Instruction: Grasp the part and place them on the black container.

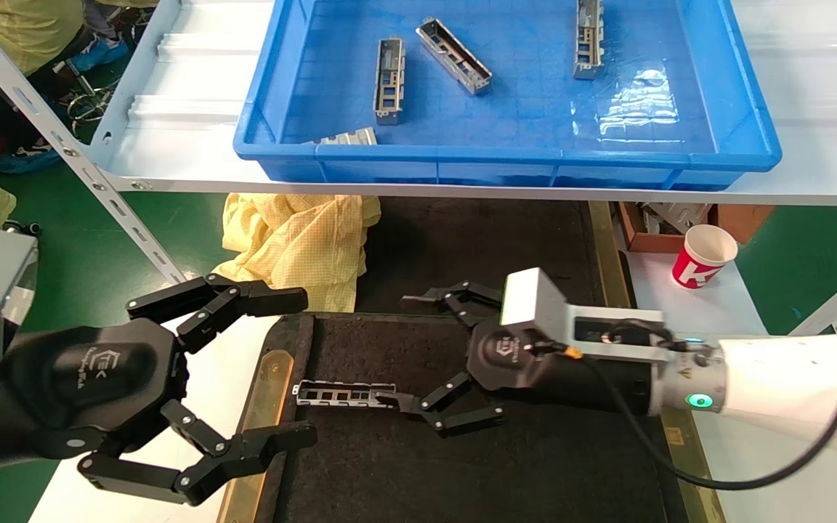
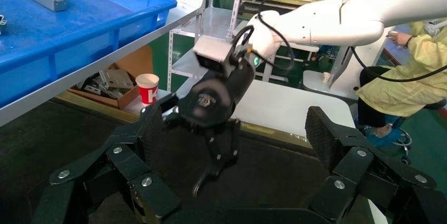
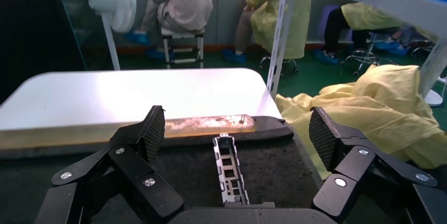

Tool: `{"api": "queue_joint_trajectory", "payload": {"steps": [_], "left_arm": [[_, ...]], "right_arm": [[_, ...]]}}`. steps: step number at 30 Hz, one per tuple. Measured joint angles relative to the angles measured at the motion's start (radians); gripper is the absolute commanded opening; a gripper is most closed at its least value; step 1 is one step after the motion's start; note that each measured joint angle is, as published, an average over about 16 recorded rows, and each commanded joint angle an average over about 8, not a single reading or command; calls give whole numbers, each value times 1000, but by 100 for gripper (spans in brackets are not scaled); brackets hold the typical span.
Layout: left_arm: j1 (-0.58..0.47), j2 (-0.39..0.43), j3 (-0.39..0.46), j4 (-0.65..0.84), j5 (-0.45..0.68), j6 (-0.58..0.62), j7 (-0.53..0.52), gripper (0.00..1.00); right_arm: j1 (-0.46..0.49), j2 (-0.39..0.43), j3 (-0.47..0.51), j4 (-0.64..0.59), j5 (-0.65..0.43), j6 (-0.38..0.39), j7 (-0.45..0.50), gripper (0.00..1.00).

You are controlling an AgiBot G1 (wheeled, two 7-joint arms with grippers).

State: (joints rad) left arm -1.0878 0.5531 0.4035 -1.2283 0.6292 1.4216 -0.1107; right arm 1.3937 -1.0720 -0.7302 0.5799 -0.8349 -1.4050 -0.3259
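We judge the slim silver-grey windowed metal bar (image 1: 346,394) just set near the left edge of the flat black felt tray (image 1: 535,465), our right gripper (image 1: 418,349) spread wide around it, holding nothing (left gripper (image 1: 273,370) idle, likewise agape), so next comes fetching another.

part (image 1: 346,394) on black container (image 1: 535,472) — near its left edge | right gripper (image 1: 418,352) beside it | left gripper (image 1: 273,367) further left

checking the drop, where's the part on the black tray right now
In the head view the part lies flat on the black container, near its left edge, between the open right tool's fingers.

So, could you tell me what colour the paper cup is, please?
The cup is red with a white rim and white lettering; the head view shows it best.
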Motion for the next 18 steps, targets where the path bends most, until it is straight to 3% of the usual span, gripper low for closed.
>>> {"api": "queue_joint_trajectory", "payload": {"steps": [18], "left_arm": [[0, 0, 0, 0, 0, 0, 0, 100]], "right_arm": [[-143, 206, 202, 315, 47, -41, 230, 100]]}}
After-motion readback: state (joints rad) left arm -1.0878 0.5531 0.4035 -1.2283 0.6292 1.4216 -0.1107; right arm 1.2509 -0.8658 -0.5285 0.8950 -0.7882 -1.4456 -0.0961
